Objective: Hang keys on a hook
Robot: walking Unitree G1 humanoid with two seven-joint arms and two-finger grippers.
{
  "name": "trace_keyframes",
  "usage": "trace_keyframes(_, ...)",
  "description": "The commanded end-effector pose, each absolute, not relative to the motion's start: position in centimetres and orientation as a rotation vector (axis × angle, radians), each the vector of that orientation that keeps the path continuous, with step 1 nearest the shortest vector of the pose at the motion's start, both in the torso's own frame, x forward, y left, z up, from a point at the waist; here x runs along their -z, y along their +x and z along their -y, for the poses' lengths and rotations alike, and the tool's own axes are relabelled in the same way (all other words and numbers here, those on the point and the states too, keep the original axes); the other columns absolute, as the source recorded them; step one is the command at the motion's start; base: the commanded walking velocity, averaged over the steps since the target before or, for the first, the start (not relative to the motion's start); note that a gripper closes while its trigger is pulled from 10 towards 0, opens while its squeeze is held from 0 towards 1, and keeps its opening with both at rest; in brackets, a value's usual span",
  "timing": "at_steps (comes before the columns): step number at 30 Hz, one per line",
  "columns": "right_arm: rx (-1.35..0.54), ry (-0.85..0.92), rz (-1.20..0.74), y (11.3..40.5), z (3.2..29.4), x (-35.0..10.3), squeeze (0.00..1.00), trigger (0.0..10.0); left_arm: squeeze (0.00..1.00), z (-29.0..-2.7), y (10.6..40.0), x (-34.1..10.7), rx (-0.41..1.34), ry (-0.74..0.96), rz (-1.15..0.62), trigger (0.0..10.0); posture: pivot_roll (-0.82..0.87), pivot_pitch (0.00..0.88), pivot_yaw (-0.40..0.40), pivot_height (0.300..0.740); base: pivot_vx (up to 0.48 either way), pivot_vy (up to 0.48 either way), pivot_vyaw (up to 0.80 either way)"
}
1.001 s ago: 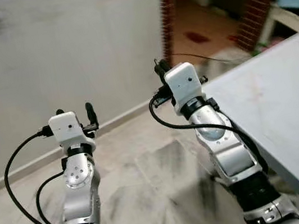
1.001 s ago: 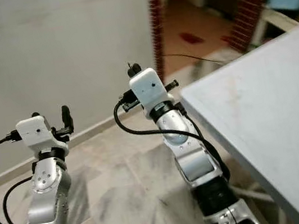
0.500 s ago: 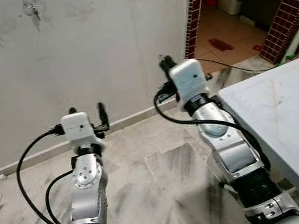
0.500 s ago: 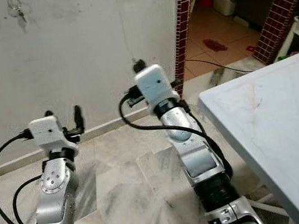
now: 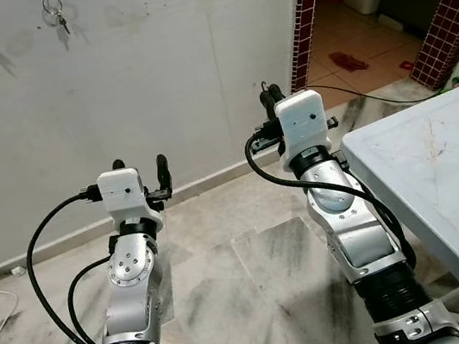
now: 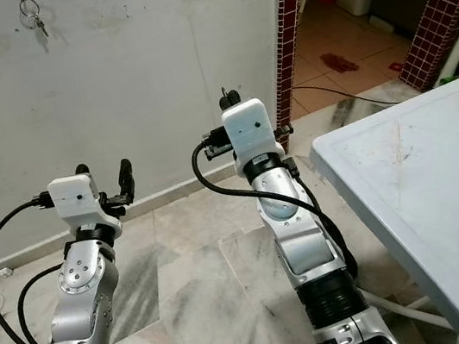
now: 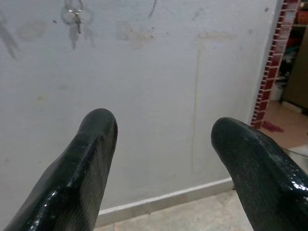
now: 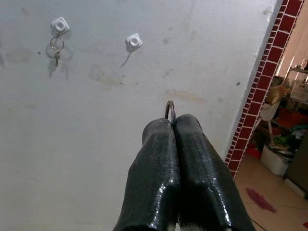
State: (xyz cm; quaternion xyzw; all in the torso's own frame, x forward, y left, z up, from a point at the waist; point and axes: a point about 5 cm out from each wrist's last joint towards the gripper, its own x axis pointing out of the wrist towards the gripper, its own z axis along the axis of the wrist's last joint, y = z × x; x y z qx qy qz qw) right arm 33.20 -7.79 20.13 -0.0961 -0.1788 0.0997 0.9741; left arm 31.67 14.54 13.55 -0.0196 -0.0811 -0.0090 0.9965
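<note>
Right gripper (image 8: pixel 172 126) pinches key ring (image 8: pixel 170 110); left gripper (image 7: pixel 163 139) spread, empty. Step nearer wall, aim ring at free hook (image 8: pixel 134 41), go slow.

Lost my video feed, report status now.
Right hand shut on key ring, facing wall. Left hand open, holds nothing. Bare hook beside hung keys. Nothing in between.

Soft, even indoor light, sharp head views; the close black fingers (image 7: pixel 91 159) are glossy and slightly blurred.
</note>
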Motion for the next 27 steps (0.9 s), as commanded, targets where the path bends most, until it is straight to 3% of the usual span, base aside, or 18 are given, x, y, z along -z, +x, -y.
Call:
trace_keyframes(1,-0.203,-0.181,0.374,33.2,7.5,-20.3,0.00,10.0,0.00,-14.9,31.5,-13.9,0.014,-0.032,0.170,10.0,-0.01,0.126,0.065,0.740,0.289,0.000,0.00)
trace_keyframes(15,-0.253,-0.180,0.374,32.7,6.4,-20.1,0.00,10.0,0.00,-15.0,31.1,-13.7,0.025,-0.035,0.156,10.0,-0.01,0.144,0.073,0.740,0.310,0.000,0.00)
trace_keyframes(27,-0.248,-0.181,0.387,32.7,6.6,-20.2,0.00,10.0,0.00,-14.8,31.3,-13.6,0.048,-0.035,0.144,10.0,-0.02,0.141,0.079,0.740,0.347,0.000,0.68)
